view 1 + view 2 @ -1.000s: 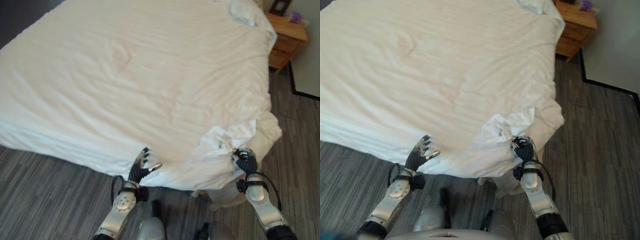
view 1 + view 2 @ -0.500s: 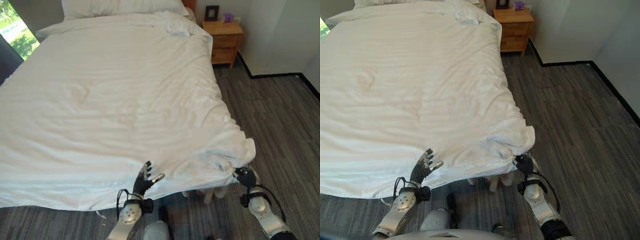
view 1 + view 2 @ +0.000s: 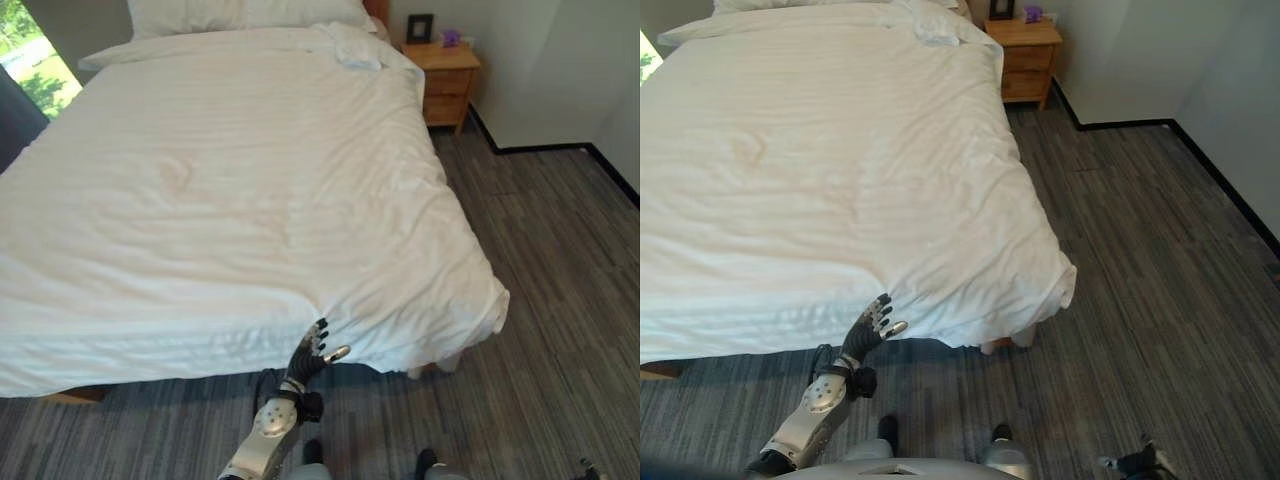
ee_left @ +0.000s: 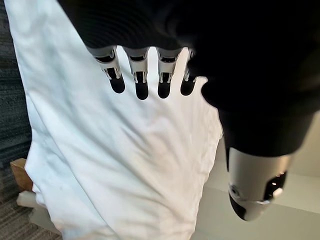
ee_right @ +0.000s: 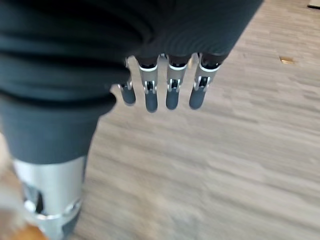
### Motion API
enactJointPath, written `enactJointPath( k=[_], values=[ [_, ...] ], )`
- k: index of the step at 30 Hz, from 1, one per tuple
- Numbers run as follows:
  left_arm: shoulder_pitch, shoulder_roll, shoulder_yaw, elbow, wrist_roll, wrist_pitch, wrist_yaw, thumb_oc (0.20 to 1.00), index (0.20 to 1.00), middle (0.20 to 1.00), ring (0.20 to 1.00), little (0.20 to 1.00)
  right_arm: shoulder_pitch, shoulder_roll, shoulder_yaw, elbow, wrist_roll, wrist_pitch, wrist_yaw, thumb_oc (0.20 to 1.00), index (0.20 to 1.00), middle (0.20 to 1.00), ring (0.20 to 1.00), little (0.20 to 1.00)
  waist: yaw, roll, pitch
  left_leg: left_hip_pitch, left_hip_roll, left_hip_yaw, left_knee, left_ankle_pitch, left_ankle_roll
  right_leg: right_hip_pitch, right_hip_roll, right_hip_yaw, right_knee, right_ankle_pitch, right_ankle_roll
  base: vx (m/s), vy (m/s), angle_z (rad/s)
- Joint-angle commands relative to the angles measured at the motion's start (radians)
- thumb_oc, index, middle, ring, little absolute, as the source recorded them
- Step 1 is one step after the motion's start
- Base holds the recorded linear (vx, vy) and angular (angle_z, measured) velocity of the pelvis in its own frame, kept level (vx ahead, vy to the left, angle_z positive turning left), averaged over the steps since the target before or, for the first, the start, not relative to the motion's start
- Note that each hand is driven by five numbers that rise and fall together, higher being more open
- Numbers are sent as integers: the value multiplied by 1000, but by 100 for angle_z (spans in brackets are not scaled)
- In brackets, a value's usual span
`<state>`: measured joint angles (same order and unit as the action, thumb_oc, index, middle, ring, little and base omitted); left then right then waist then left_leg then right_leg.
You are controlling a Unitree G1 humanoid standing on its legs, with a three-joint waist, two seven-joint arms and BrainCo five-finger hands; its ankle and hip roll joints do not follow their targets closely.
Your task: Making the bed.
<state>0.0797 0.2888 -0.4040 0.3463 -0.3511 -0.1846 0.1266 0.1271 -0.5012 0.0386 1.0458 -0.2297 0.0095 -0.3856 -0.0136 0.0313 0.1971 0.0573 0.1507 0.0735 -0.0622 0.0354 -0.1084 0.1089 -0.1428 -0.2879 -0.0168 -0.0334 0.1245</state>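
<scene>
Duvet (image 3: 250,190) lies spread over the bed, its foot edge draping toward the grey floor (image 3: 560,300). Left hand (image 3: 312,352) sits at that hanging edge, fingers (image 4: 141,85) straight and spread, holding nothing. Right hand (image 5: 165,95) hangs over floor, fingers straight, empty. Nightstand (image 3: 444,80) beside the bed head.

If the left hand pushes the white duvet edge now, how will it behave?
Probably floppy: the white duvet drapes over the bed's foot in soft folds. It would likely bunch rather than slide. The left robot hand, fingers straight, may need a pinch.
</scene>
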Motion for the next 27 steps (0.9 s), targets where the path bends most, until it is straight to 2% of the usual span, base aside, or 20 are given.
enactJointPath(
  k=[1,2,6,10,11,12,13,14,15,16,19,21,22,25,27],
  values=[
    [12,24,35,-81,8,-38,-16,1000,1000,1000,1000,1000,-75,-207,-68,-133,-26,-26,-43,1000,1000,1000,1000,1000,25,-41,-20,49,-16,13,32,-59,-9,26,27,0,38,-66,-8,-48,132,-5],
    [24,22,48,-75,15,-37,-12,1000,1000,1000,1000,1000,-74,-243,-100,-228,-38,-31,-55,1000,1000,1000,1000,1000,23,-40,-24,56,-19,17,18,-58,-7,22,24,1,35,-61,-5,-19,70,-7],
    [31,21,66,-70,20,-36,-11,1000,1000,1000,1000,1000,-79,-271,-142,-364,-52,-33,-69,1000,1000,1000,1000,1000,24,-38,-33,63,-22,25,0,-57,-4,21,20,2,28,-54,0,-8,55,-3],
    [46,24,97,-79,-29,-36,8,1000,1000,1000,1000,1000,-212,-192,-78,-554,47,-56,-61,1000,1000,1000,1000,1000,48,-40,-50,62,-36,25,-20,-61,4,20,13,3,-5,-29,8,15,54,-3],
    [47,27,103,-84,-43,-35,9,1000,1000,1000,1000,1000,-234,-166,-54,-593,74,-62,-49,561,561,561,561,561,50,-43,-53,61,-38,27,-22,-61,5,21,13,4,-15,-24,10,36,32,-1],
    [42,28,105,-85,-46,-32,16,1000,1000,1000,1000,1000,-257,-130,-32,-619,128,-77,-43,351,351,351,351,351,55,-45,-56,60,-40,27,-25,-61,5,21,12,2,-24,-19,11,32,30,-1],
    [27,32,105,-89,-45,-30,25,1000,1000,1000,1000,1000,-286,-88,-5,-629,200,-94,-39,200,200,200,200,200,60,-47,-60,55,-43,28,-25,-61,4,22,11,-1,-34,-14,12,26,16,3],
    [9,34,107,-93,-50,-27,31,765,765,765,765,765,-310,-57,15,-622,277,-111,-23,200,200,200,200,200,65,-48,-61,50,-44,28,-25,-60,3,22,10,-5,-44,-9,13,0,0,0],
    [-22,24,102,-95,-85,-23,32,285,285,285,285,285,-352,-1,40,-603,404,-136,-14,200,200,200,200,200,73,-49,-63,43,-46,27,-25,-62,1,22,8,-9,-59,-1,16,0,0,0],
    [-61,-3,100,-74,-173,-12,16,200,200,200,200,200,-393,66,56,-590,557,-155,23,200,200,200,200,200,79,-47,-69,30,-50,29,-25,-63,-1,13,3,-12,-70,5,24,-6,12,3],
    [-174,-64,101,4,-379,-8,-7,200,200,200,200,200,-483,170,105,-559,751,-184,86,200,200,200,200,200,88,-41,-64,11,-55,41,-25,-60,1,-13,-8,1,-70,14,35,-48,16,12],
    [-238,-76,93,33,-419,-15,-12,200,200,200,200,200,-524,201,132,-550,800,-205,109,200,200,200,200,200,92,-39,-56,-2,-57,44,-25,-57,1,-27,-11,7,-70,19,37,-129,23,-10],
    [-380,-95,54,60,-452,-44,-10,200,200,200,200,200,-590,256,144,-570,922,-247,148,200,200,200,200,200,88,-33,-26,-47,-60,45,-25,-43,-1,-73,-16,12,-70,30,42,-292,32,-13],
    [-526,-122,15,92,-475,-74,-23,200,200,200,200,200,-662,299,163,-592,1002,-288,190,200,200,200,200,200,77,-29,5,-117,-61,37,-25,-21,-8,-141,-18,18,-70,42,44,-209,23,0],
    [-675,-170,-12,137,-553,-111,-24,200,200,200,200,200,-767,337,163,-581,1111,-329,222,200,200,200,200,200,63,-28,33,-184,-61,33,-25,1,-18,-211,-19,27,-70,60,44,-249,37,13]
  ],
)
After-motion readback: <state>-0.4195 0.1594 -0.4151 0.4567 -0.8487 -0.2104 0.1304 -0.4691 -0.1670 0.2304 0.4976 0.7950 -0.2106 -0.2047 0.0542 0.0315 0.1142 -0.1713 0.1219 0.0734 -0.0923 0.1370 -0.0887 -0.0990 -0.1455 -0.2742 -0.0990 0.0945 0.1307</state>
